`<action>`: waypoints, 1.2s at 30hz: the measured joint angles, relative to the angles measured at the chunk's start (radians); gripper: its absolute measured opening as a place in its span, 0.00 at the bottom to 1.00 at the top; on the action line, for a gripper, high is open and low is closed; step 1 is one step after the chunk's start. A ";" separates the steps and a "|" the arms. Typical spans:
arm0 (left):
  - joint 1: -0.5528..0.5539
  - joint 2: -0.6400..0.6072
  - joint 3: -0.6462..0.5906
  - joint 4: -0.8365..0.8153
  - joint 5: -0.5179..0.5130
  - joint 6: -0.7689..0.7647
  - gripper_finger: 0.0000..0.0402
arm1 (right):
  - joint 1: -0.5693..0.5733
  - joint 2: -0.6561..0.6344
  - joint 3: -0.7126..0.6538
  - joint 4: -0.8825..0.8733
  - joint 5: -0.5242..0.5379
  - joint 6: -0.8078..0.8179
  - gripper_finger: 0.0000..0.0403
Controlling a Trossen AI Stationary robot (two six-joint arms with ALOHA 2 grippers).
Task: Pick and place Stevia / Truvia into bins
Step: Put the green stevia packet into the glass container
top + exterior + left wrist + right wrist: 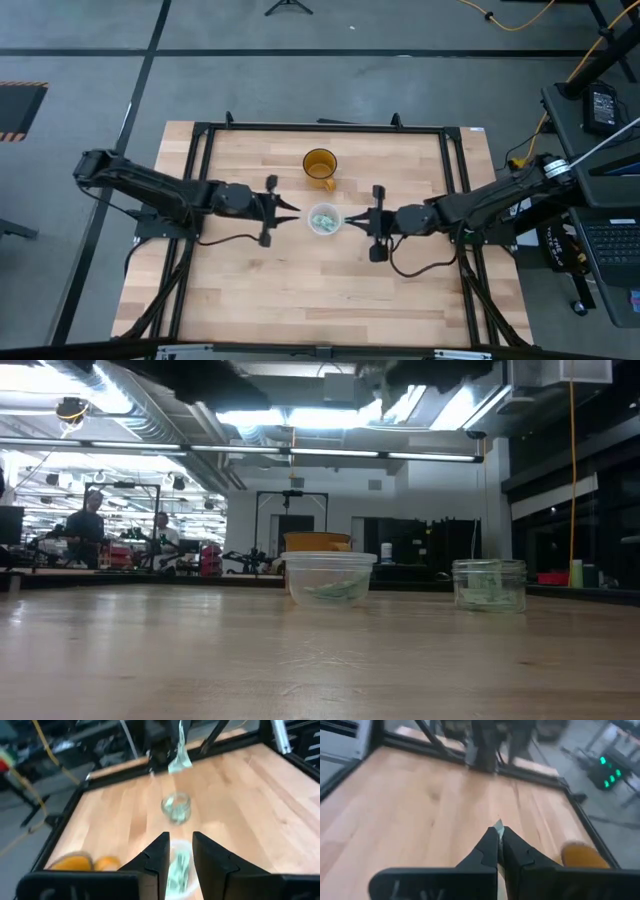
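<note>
Two claws face each other over the table point(250, 290). Right claw point(499, 834) pinches a Stevia packet point(179, 761), held above the table (near the small glass jar point(176, 807)). Left claw point(180, 847) hangs slightly parted, empty, above the clear plastic cup point(324, 219) holding packets.

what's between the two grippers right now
In the high view, the clear cup, with packets inside, sits between the left gripper and the right gripper. The right gripper is shut on a packet.
</note>
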 joint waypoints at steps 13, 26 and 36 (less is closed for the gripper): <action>-0.010 -0.112 0.000 -0.320 -0.065 -0.135 0.18 | 0.006 -0.019 0.008 -0.262 0.145 0.225 0.00; -0.010 -0.022 0.000 -0.344 -0.141 -0.155 0.19 | -0.010 -0.013 0.095 -0.720 0.106 0.669 0.00; -0.010 0.082 -0.001 -0.339 -0.142 -0.159 0.19 | -0.010 0.053 0.060 -0.691 0.047 0.743 0.00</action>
